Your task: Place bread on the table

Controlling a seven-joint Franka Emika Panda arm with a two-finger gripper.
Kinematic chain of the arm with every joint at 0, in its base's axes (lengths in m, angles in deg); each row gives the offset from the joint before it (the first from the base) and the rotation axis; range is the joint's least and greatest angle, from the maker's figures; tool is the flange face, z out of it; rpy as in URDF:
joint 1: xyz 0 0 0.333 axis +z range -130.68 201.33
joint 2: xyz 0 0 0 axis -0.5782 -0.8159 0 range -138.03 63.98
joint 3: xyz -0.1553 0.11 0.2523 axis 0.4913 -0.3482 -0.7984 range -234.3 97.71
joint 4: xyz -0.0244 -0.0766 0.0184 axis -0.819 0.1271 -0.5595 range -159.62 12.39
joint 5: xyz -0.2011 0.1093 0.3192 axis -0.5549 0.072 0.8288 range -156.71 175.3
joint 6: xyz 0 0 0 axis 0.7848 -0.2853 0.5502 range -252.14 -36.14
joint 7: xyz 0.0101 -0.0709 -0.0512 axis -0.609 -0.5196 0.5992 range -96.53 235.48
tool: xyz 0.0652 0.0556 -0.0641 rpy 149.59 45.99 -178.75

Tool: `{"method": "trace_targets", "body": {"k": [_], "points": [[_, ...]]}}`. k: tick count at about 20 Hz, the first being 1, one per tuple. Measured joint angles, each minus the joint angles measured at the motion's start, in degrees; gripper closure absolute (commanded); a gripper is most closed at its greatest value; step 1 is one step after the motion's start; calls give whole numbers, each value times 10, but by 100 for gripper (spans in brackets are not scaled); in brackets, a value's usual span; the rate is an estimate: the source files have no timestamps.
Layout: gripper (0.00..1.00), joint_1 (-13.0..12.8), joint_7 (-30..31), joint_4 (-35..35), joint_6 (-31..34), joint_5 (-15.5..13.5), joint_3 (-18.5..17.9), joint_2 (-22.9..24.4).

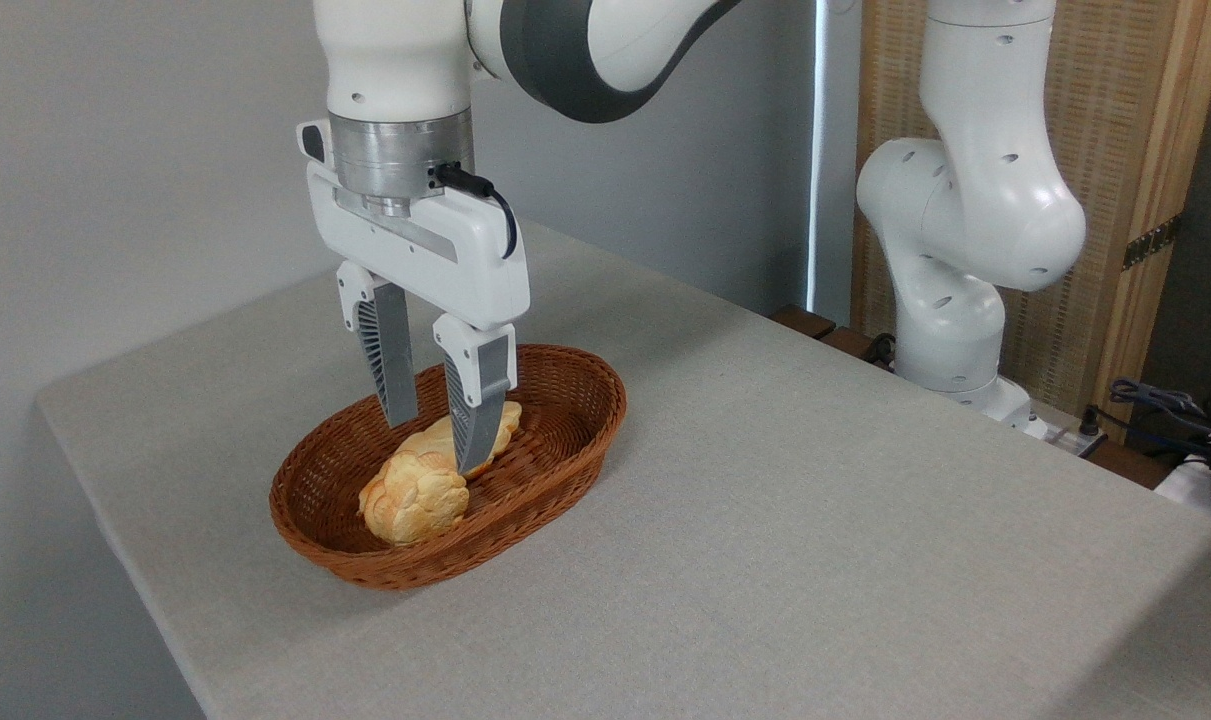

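While its white arm reaches down from above, a Franka Panda poises over the table (785, 520), a broad light-grey surface with a cloth-like texture that fills most of the view and carries only a brown oval wicker basket (555, 455) near its left end. Inside that basket lie two baked pieces: the bread (413, 505), a round, knobbly golden roll sitting at the near-left end, and a longer, flatter golden pastry (495, 425) lying behind it, its length running toward the basket's far-right end. The gripper (430, 440) hangs vertically with its two grey ribbed fingers (392, 370) spread apart and nothing between them; the tips are still well above the rim, and seem to straddle the pastry rather than the roll, though depth is hard to judge from this single view. What the coming move appears to turn on is this offset: the roll lies below and slightly to the left of the fingertips, nearer the camera, so the open jaws would likely need to shift toward the basket's near-left end before closing. Nothing has yet been lifted onto the cloth.
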Motion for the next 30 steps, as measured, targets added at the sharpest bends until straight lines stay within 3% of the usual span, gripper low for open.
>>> {"method": "trace_targets", "body": {"k": [14,21,24,30], "points": [[0,-1,0,0,-7,3,2,-2],[0,-23,0,-3,-25,2,24,-34],[0,-26,1,-3,-27,2,42,-50],[0,-26,1,-5,-27,2,44,-54]]}}
